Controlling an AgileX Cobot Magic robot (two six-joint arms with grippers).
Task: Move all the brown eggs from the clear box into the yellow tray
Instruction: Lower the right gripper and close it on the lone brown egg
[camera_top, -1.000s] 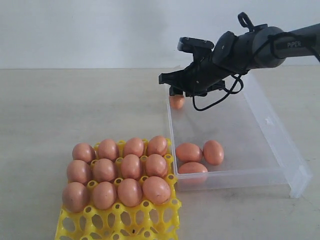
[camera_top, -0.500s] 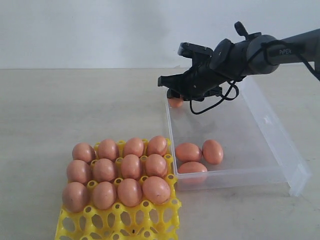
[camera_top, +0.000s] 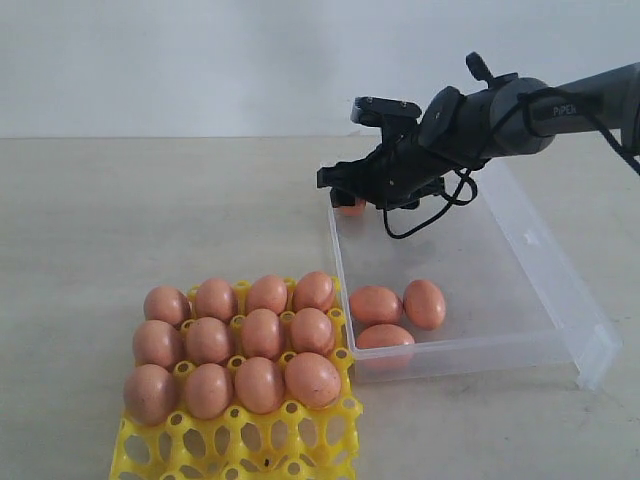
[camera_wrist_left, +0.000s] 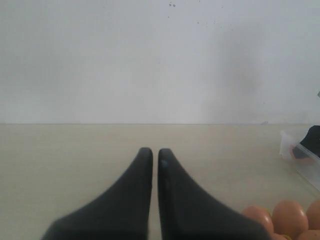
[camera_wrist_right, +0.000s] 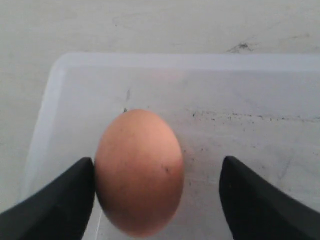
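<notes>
In the far left corner of the clear box (camera_top: 470, 358), one smooth, matte brown egg (camera_wrist_right: 139, 172) lies between the black fingers of the right gripper (camera_wrist_right: 157, 200). The fingers stand apart: one touches the shell and the other is off it. In the exterior view the gripper hides more of this egg than a second ago. Three brown eggs (camera_top: 378, 304) lie by the box's near wall, and twelve sit in the yellow tray (camera_top: 240, 452). The tapered fingers of the left gripper (camera_wrist_left: 151, 156) are nearly together, holding nothing.

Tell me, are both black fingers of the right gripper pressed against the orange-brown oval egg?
No: one finger touches the orange-brown egg, but the other stands apart across bare floor of the clear plastic box.
</notes>
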